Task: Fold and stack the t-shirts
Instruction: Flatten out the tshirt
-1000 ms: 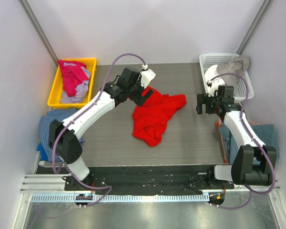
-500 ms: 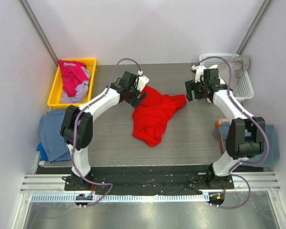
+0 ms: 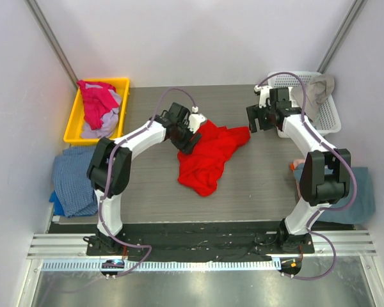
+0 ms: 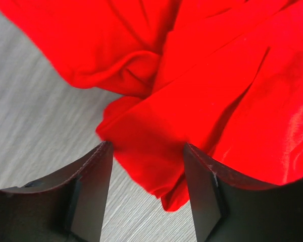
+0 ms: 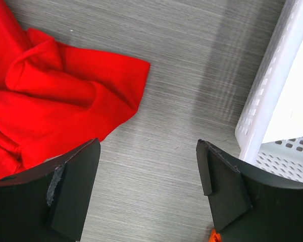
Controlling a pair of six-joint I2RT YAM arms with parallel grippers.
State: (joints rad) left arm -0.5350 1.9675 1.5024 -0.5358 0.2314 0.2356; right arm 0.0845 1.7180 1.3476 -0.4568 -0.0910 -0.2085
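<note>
The red t-shirt (image 3: 211,153) lies crumpled near the middle of the table (image 3: 256,185), one corner reaching out toward the right arm.

My left gripper (image 3: 189,137) is down at the shirt's left edge. In the left wrist view the left gripper (image 4: 147,148) has its jaws partly apart, with a fold of the red t-shirt (image 4: 212,85) lying between them and meeting both fingers (image 4: 98,171). The fold is not squeezed flat, so I read this as straddling it and not a firm hold.

My right gripper (image 3: 256,118) hangs over bare table just beside the shirt's right corner. From the right wrist view the right gripper (image 5: 147,146) stands wide apart with nothing between its jaws. There the red t-shirt (image 5: 50,101) sits off to one side and the white basket (image 5: 272,85) to the other, and neither touches the fingers.

At the far left a yellow bin (image 3: 70,135) holds a pink t-shirt (image 3: 96,102) heaped over a pale t-shirt (image 3: 107,126). The white basket (image 3: 326,123) sits at the far right with a grey cloth (image 3: 317,89) draped over its rim. A blue cloth (image 3: 73,176) lies at the table's left edge, and a teal cloth (image 3: 361,192) lies at its right edge, behind the right arm.
</note>
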